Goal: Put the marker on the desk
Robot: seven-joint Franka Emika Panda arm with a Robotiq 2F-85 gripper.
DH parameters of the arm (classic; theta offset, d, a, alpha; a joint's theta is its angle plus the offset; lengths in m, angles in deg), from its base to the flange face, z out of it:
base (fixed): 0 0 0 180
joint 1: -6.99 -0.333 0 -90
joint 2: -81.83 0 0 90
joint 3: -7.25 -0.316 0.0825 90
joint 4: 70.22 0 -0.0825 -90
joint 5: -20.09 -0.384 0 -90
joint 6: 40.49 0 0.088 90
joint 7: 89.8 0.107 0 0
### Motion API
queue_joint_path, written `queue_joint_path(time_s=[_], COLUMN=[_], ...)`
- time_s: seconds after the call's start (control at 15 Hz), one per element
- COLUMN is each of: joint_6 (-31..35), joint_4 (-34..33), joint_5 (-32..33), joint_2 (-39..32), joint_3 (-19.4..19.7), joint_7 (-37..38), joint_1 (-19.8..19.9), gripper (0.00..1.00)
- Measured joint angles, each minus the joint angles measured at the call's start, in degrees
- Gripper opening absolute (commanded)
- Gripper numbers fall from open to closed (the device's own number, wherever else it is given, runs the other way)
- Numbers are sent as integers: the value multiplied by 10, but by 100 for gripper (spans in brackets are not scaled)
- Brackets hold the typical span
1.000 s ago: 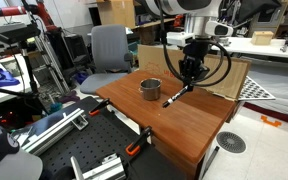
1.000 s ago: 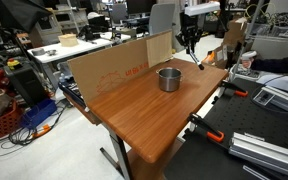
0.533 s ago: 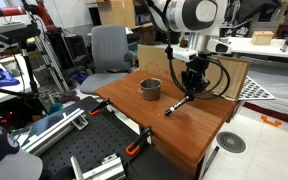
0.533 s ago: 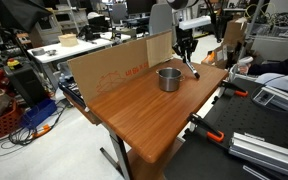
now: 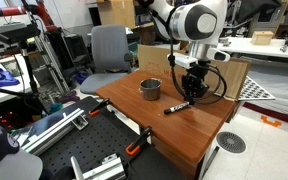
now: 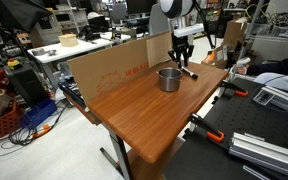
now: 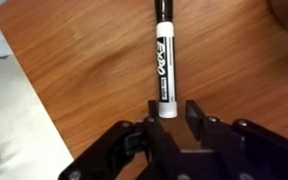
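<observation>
The marker (image 7: 162, 55), black with a white label and a pale end, lies flat on the reddish-brown desk (image 5: 184, 130). In both exterior views it lies beside the metal cup (image 5: 150, 89), at the gripper's tip (image 5: 177, 106) (image 6: 188, 72). My gripper (image 7: 170, 112) is low over the marker's near end. Its fingers stand on either side of that end. One finger is next to the marker and a gap shows at the other, so it is open. The gripper also shows in both exterior views (image 5: 188, 95) (image 6: 181, 62).
The metal cup (image 6: 168, 78) stands on the desk (image 6: 134, 110) close to the gripper. A cardboard wall (image 6: 114, 65) runs along the desk's far edge. The desk's edge and pale floor show in the wrist view (image 7: 9, 120). Chairs, tables and metal rails surround the desk.
The gripper has come down with the marker from above the desk. The marker went from hanging tilted to lying flat on the wood, and the fingers have loosened.
</observation>
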Motion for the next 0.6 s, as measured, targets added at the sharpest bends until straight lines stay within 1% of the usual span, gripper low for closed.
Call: queue_joint_path(time_s=[0.07,0.27,0.33,0.6], joint_6=[-1,-7,-11,-19], joint_4=[-5,-18,-21,-31], joint_5=[0,0,0,0], joint_2=[-4,-12,-13,-14], joint_3=[0,0,0,0], joint_7=[4,13,15,20], joint_1=[-1,-2,-2,-2], gripper=[76,98,100,100])
